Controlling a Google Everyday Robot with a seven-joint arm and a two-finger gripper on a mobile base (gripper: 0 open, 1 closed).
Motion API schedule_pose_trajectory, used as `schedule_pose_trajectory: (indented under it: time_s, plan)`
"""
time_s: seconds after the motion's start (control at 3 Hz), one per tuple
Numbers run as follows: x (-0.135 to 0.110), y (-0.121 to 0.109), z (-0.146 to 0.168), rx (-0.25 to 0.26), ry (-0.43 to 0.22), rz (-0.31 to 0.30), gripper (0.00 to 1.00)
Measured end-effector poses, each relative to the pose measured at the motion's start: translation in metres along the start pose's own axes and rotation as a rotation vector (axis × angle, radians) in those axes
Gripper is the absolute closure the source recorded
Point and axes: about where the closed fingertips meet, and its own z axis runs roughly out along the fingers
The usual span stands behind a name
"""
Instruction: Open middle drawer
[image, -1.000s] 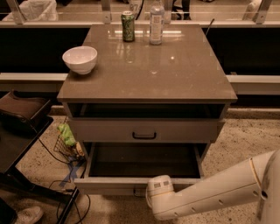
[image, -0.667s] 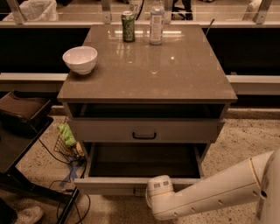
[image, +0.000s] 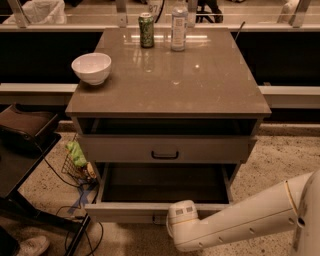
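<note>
Nothing's budged since a second ago as far as you can see: arm, drawers and everything on top sit exactly where they were. Your gripper (image: 166, 219) is down low, right up against the front panel of the bottom drawer (image: 125, 211), with the white arm (image: 240, 220) coming in from the lower right corner. The wrist blocks the business end, so you honestly can't tell whether it's spread or clamped on anything.

That bottom drawer is pulled well out, and its inside looks dark. The middle drawer (image: 210, 148), the one with the small black bar handle (image: 165, 155), is pushed in, its front roughly in line with the cabinet (image: 200, 85) face, directly above the open one. Above it there's a dark slot under the countertop.

Up top you've got a white bowl (image: 91, 67) near the left edge, plus a green can (image: 146, 30) and a clear bottle (image: 178, 27) side by side at the back. A wire basket (image: 75, 167) with something green in it sits by the cabinet's left side, with cables (image: 75, 202) on the floor.
</note>
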Motion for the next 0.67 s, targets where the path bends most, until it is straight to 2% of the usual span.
schedule_pose_trajectory:
  time_s: [0.33, 0.67]
  plan:
    - [0.0, 0.0, 0.0, 0.0, 0.0, 0.0, 1.0]
    - [0.0, 0.0, 0.0, 0.0, 0.0, 0.0, 0.86]
